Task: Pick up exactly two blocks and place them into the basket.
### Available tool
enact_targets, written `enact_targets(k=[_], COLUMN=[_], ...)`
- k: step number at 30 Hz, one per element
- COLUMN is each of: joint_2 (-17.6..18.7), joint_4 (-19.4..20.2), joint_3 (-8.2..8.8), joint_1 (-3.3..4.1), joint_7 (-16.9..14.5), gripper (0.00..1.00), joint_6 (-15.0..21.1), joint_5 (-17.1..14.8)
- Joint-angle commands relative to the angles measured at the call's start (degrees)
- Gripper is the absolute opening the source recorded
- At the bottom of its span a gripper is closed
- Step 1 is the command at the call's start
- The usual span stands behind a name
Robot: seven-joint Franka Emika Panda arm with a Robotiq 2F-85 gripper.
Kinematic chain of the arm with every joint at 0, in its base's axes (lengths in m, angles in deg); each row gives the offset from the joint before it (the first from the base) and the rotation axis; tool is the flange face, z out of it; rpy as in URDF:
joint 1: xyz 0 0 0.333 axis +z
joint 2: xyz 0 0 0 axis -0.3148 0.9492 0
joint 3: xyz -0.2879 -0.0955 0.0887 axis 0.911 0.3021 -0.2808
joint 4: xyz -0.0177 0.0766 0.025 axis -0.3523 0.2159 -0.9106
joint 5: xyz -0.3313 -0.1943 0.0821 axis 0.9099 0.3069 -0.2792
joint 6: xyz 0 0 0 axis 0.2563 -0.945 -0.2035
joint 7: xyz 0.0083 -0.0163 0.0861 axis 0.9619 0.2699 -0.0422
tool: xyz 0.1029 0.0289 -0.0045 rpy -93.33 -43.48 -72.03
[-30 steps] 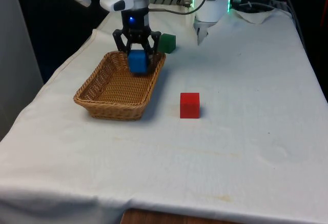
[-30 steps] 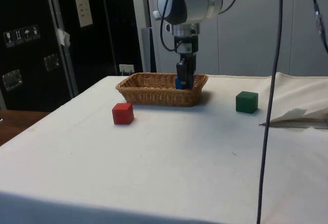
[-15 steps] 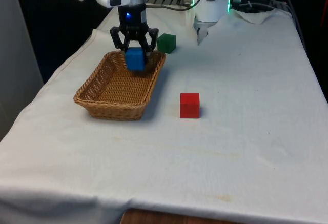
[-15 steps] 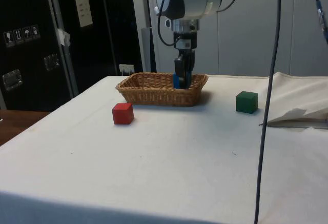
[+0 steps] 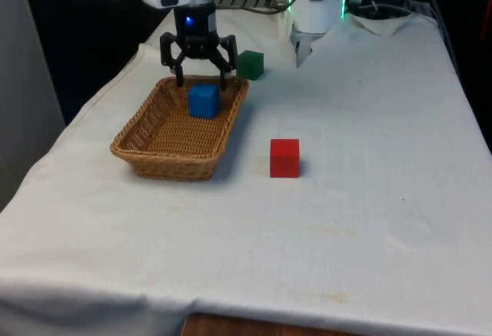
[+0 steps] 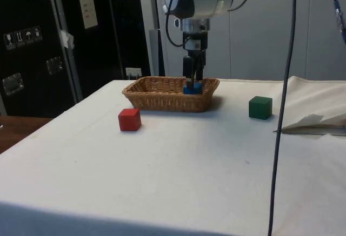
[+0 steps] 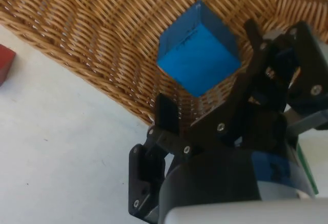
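My gripper [image 5: 201, 77] hangs open over the far end of the wicker basket [image 5: 165, 163], with nothing between its fingers. Just below the fingertips a blue block [image 5: 204, 99] is inside the basket, free of both fingers. From the side the gripper [image 6: 193, 80] stands straight above the blue block [image 6: 192, 89], which shows over the basket's rim [image 6: 162, 104]. In the wrist view the blue block [image 7: 199, 49] sits tilted against the basket's weave [image 7: 102, 29], between the spread fingers [image 7: 166, 114]. A red block [image 5: 284, 157] and a green block [image 5: 250, 64] rest on the cloth.
The red block [image 6: 130, 119] sits beside the basket, nearer the front camera. Just past the basket's far end stands the green block [image 6: 260, 107]. Cables and crumpled cloth [image 5: 384, 13] lie at the table's far end.
The gripper rose a little with the blue block, then opened. The block left the fingers and dropped into the basket.
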Motion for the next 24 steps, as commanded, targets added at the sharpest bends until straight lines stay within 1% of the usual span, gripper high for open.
enact_targets(k=[1,2,3,4,8,11,12,13,14,15,20,21,22,24], joint_2=[0.29,0.29,0.0,0.29,0.34,-0.29,0.06,-0.52,-0.8,-1.32,-3.21,-3.38,-3.72,-5.1], joint_4=[-0.29,-0.29,0.0,-0.34,-0.34,-0.86,-0.52,-1.09,-1.26,-1.66,-2.12,-2.01,-2.18,-2.46], joint_3=[-0.06,-0.06,0.0,-0.06,-0.06,0.52,0.06,0.69,0.74,0.86,0.52,-0.17,0.4,0.0], joint_1=[-0.17,-0.17,0.0,-0.17,-0.17,0.29,0.0,0.4,0.63,1.03,1.6,0.86,1.72,1.89], joint_7=[0.0,0.0,0.0,0.0,0.0,0.69,0.06,0.86,1.15,1.78,3.84,2.86,4.47,6.07], gripper=[0.97,1.0,1.0,1.0,1.0,1.0,1.0,1.0,1.0,1.0,1.0,1.0,1.0,1.0], joint_6=[-0.23,-0.23,0.0,-0.29,-0.29,-0.97,-0.11,-1.2,-1.49,-2.06,-3.15,-2.75,-3.38,-4.13], joint_5=[-0.06,-0.06,0.0,-0.06,-0.11,0.74,0.0,0.92,1.15,1.55,3.67,2.75,4.35,6.13])
